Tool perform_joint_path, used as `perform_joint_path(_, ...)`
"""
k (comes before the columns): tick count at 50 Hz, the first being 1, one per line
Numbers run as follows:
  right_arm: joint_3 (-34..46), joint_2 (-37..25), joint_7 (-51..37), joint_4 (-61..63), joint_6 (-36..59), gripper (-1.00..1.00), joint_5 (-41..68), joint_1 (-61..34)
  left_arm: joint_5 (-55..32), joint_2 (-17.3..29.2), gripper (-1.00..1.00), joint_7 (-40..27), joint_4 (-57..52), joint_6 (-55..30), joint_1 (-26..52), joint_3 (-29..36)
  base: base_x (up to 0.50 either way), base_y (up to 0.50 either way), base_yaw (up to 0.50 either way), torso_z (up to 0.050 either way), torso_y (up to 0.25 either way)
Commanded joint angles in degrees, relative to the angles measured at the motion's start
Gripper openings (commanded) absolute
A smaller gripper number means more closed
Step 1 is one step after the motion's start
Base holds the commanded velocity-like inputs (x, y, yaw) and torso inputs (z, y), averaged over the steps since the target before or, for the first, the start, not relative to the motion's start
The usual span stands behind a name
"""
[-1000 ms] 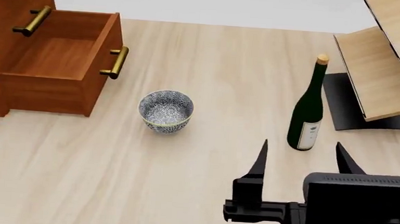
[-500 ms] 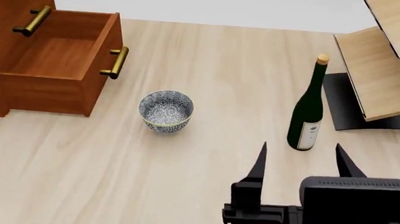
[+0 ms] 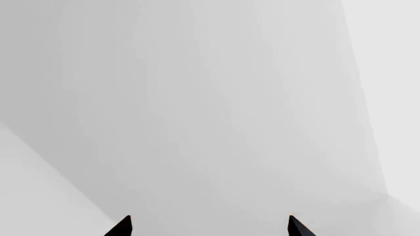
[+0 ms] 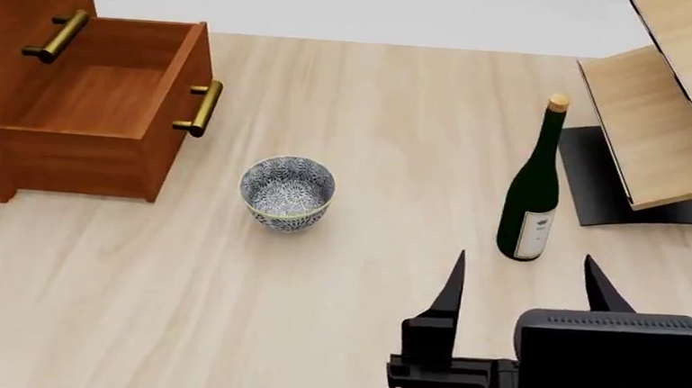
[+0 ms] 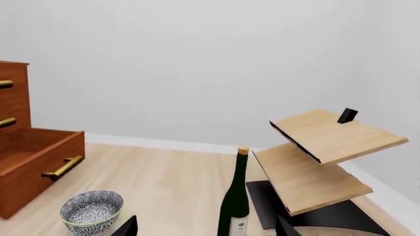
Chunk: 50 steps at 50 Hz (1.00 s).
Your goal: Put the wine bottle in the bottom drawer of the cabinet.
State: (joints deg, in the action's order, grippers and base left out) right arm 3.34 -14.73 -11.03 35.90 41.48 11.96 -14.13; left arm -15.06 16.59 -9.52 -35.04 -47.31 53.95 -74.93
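The wine bottle [image 4: 534, 189] stands upright on the table, dark green with a tan cork and white label; it also shows in the right wrist view [image 5: 235, 202]. My right gripper [image 4: 521, 275] is open and empty just in front of the bottle, its jaws wide apart and short of it; in the right wrist view [image 5: 206, 227] the bottle stands ahead between the tips. The bottom drawer [image 4: 110, 107] of the cabinet [image 4: 21, 3] is pulled open at the left and looks empty. My left gripper [image 3: 210, 227] is open, facing a blank grey wall.
A blue patterned bowl [image 4: 287, 192] sits between the drawer and the bottle. A pale wooden slanted rack [image 4: 676, 106] on a black base stands right of the bottle. Brass handles [image 4: 57, 37] mark the upper drawers.
My right gripper has drawn back slightly toward me, away from the bottle. Nothing else has moved.
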Motion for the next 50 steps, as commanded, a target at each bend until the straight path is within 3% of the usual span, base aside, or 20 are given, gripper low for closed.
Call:
perform_joint_path(1, 1.48, -0.67, -0.49, -0.26, 0.07, 1.00, -0.83, -0.08, 0.02, 0.08, 1.00, 0.32, -0.49, 0.09, -0.64, 0.91, 0.00, 0.00, 0.00, 0.000, 0.000)
perform_joint_path(6, 2.21, -1.11, -0.60, -0.24, 0.25, 1.00, -1.23, -0.17, -0.05, 0.09, 1.00, 2.26, -1.27, 0.30, -2.75, 3.61, 0.00, 0.00, 0.00, 0.000, 0.000)
perform_joint_path(13, 3.27, -1.67, -0.79, -0.32, -0.48, 1.00, -2.05, -0.18, -0.46, -0.05, 1.00, 1.93, -0.61, 0.16, -2.23, 2.40, 0.00, 0.00, 0.00, 0.000, 0.000)
perform_joint_path(50, 3.20, -2.19, -1.39, -0.75, -0.01, 1.00, -0.90, -0.25, -1.48, -0.51, 1.00, 2.50, -0.34, 0.24, -3.00, 2.30, 0.13, 0.22, 0.00, 0.000, 0.000)
